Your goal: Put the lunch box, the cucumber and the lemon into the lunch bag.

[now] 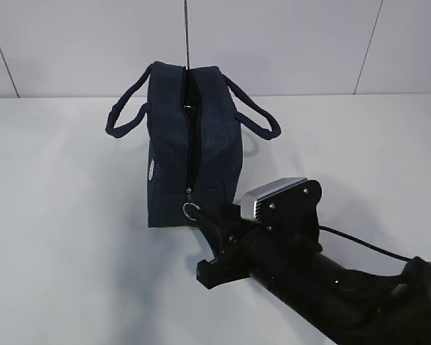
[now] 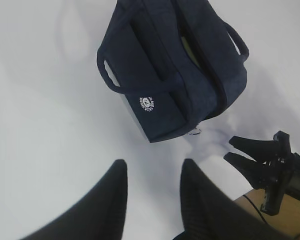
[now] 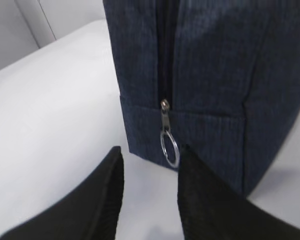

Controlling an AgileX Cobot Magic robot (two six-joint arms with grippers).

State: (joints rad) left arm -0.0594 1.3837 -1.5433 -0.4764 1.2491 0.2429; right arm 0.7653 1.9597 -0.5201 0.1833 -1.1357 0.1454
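On the white tabletop [image 1: 65,237], lunch bag [image 1: 190,151] standing upright with its top seam parted, yet no lunch box, cucumber or lemon anywhere outside it — probably packed already, though contents mostly hidden. Right claw [image 3: 150,200] spread and empty just below the ring pull [image 3: 169,148] in its wrist view; left claw [image 2: 152,200] likewise agape, well back from the bag, only its view catching the round logo [image 2: 147,104].

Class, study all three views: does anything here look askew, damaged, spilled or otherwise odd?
Nothing stands out. The lunch bag stands upright and intact on the table, its ring pull hanging at the zipper's lower end. Both grippers are open.
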